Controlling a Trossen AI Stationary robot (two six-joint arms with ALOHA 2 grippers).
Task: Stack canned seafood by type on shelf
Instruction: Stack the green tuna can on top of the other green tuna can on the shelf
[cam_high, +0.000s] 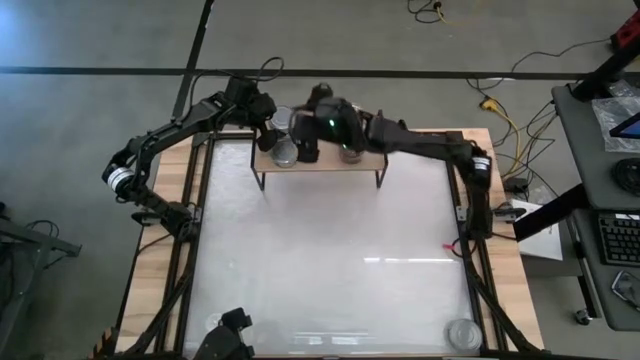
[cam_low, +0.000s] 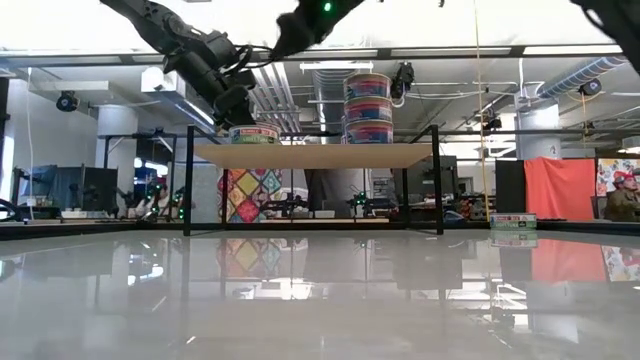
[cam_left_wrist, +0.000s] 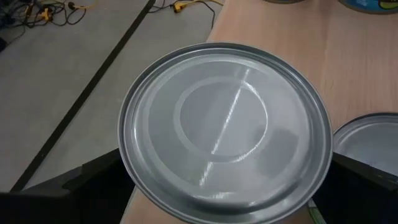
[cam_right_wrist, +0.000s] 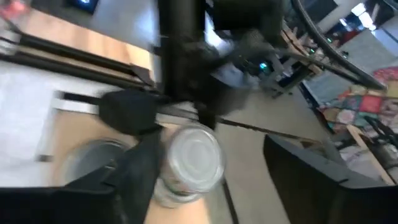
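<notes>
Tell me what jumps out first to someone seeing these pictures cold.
Both arms crowd over the small shelf at the table's far edge. On it, the low view shows a tall stack of cans near the middle and a single can toward one end, with the left tool just above that one. The left wrist view is filled by a silver-lidded can framed between that tool's fingers.

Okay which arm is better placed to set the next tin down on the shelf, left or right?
Probably the right. The left gripper is open around a silver-lidded tin at the shelf end, resting on the board. The right gripper hovers near the stack and looks empty.
</notes>
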